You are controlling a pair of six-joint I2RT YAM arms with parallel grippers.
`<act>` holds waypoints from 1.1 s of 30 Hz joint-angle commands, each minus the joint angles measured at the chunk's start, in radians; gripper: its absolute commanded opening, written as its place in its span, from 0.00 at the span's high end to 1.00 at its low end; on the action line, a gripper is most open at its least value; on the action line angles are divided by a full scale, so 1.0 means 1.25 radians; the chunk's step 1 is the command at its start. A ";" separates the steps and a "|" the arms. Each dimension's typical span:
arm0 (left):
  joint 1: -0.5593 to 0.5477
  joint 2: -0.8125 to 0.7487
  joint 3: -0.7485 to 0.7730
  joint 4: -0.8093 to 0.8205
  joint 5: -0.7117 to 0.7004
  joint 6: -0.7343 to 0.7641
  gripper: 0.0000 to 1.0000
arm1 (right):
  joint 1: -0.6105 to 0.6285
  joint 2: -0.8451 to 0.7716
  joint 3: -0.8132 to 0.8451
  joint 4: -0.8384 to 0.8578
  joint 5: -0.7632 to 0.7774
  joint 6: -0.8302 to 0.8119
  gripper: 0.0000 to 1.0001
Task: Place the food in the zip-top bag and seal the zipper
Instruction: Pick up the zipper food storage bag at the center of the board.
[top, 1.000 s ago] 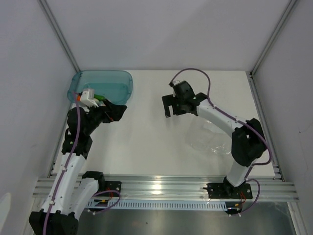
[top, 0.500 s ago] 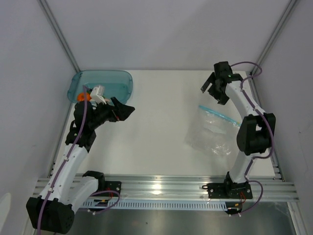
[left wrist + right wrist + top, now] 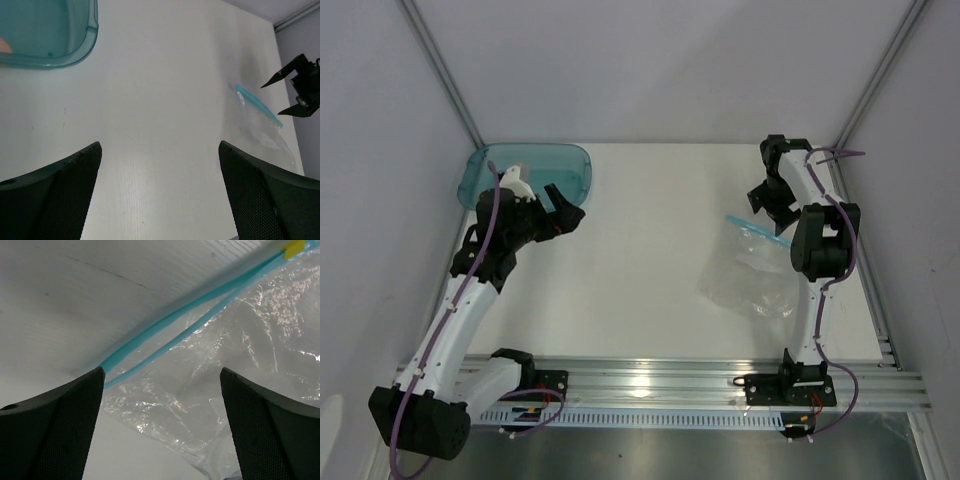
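Observation:
The clear zip-top bag (image 3: 752, 272) lies flat at the right of the table. Its light-blue zipper (image 3: 756, 228) runs along the far edge. My right gripper (image 3: 767, 203) is open just above the bag's mouth. In the right wrist view the two zipper strips (image 3: 185, 317) lie slightly apart, a yellow tab (image 3: 295, 246) sits at one end, and my right gripper (image 3: 162, 432) spans the bag (image 3: 210, 390). My left gripper (image 3: 565, 205) is open and empty beside the teal tub (image 3: 535, 165). The food is mostly hidden; a pale orange sliver (image 3: 3, 45) shows in the tub (image 3: 75, 55).
The left wrist view shows my left gripper (image 3: 160, 200) over bare white table, with the bag's zipper (image 3: 255, 104) and my right gripper (image 3: 299, 89) far to the right. Grey walls and metal posts close in the table on three sides. An aluminium rail (image 3: 650, 380) runs along the near edge.
My right arm has swung from the table's middle to the far right and come down over the bag's mouth, uncovering the bag. My left gripper has shifted slightly toward the tub.

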 commanded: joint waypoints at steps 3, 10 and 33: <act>-0.015 -0.016 0.019 -0.068 -0.066 -0.020 0.00 | 0.000 -0.054 -0.074 -0.043 0.013 0.108 0.08; -0.015 -0.092 -0.036 -0.012 -0.087 -0.034 0.01 | -0.015 -0.024 -0.104 -0.005 0.001 0.088 0.14; -0.015 -0.091 -0.034 -0.001 -0.085 -0.009 0.00 | -0.076 -0.030 -0.095 0.043 -0.032 0.074 0.09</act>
